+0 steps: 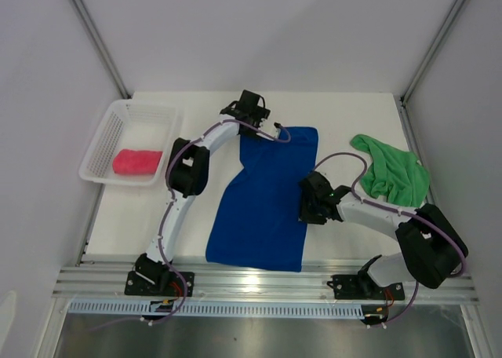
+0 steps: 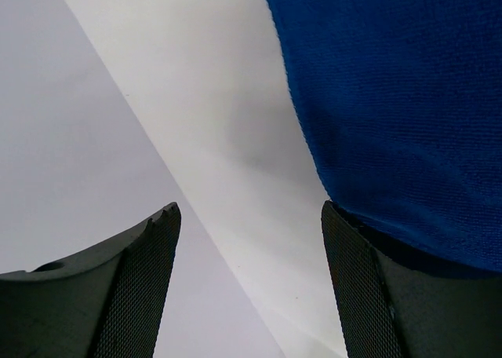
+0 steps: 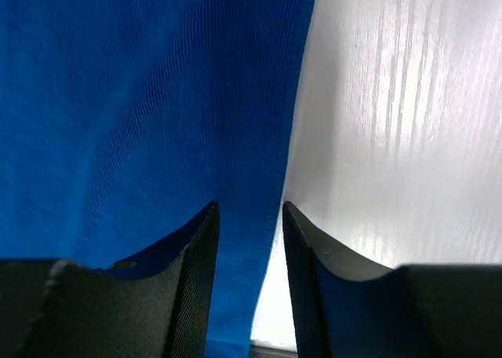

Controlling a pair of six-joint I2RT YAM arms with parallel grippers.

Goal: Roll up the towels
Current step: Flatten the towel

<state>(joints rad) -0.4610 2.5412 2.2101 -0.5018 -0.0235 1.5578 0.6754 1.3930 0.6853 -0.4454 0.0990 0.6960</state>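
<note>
The blue towel point(image 1: 263, 205) lies spread flat at the centre of the table point(image 1: 353, 115), its long axis running from the near edge toward the far side. Its far end is narrower and slightly skewed to the right.

Left gripper point(image 1: 246, 109): positioned at the far left corner of the blue towel. In the left wrist view, the left gripper point(image 2: 247, 209) has its jaws wide apart. Only bare table point(image 2: 227, 138) shows between them. The blue towel point(image 2: 392, 99) fills the upper right of that view, and its edge passes just beside the right-hand finger point(image 2: 361, 295). Nothing is grasped.

Right gripper point(image 1: 306, 205): positioned at the right edge of the blue towel, about halfway along its length. In the right wrist view, the right gripper point(image 3: 247, 209) has its jaws parted by a narrow gap. The edge of the blue towel point(image 3: 118, 99) runs down through that gap. One finger point(image 3: 188, 279) is over cloth and the other sits over bare table point(image 3: 392, 138). The cloth looks flat and unpinched, but the jaws are closing.

The green towel point(image 1: 392, 169) lies crumpled at the right side of the table, well apart from both grippers.

The pink towel point(image 1: 136, 161) sits rolled inside the white basket point(image 1: 100, 142) at the left.
</note>
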